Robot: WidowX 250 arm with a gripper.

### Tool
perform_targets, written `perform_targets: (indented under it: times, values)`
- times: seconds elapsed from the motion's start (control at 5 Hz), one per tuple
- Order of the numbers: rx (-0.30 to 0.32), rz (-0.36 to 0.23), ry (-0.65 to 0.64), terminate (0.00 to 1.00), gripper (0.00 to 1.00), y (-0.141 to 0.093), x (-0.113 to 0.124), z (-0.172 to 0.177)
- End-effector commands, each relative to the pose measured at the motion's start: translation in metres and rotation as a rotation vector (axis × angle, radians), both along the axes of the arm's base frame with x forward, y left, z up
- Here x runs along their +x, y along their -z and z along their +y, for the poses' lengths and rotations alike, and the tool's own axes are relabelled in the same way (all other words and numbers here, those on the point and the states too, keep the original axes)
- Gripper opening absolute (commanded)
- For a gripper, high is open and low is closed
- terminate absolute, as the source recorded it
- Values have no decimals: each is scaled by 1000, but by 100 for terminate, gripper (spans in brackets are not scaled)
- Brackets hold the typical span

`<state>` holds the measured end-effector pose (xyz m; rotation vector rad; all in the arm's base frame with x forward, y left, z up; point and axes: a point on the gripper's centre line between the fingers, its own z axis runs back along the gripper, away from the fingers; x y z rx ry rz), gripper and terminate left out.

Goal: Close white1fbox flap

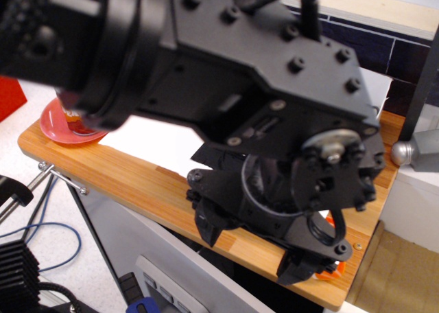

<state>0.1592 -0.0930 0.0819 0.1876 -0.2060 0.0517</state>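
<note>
The black robot arm fills most of the view and hides most of the scene. My gripper (255, 239) hangs low over the wooden table's front right part; its black fingers (208, 224) point down, and I cannot tell whether they are open or shut. A plain white cardboard surface of the white1fbox (152, 138) shows behind the arm, with another white bit at the right (381, 86). I cannot tell whether this is the flap or the box top. The blue stripe and the print are hidden.
The wooden table (130, 179) runs from left to lower right. A pink plate (57, 125) sits at its left end. An orange toy (332, 269) peeks out under the gripper near the front right corner. A metal knob (405, 152) stands at the right.
</note>
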Motion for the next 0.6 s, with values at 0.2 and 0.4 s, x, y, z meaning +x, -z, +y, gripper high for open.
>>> perform_targets:
  times: [0.2,0.4]
  values:
    - [10,-21,-31,0,100,20,-8,7]
    - [-2,-66,-36,0,100,32,-8,8]
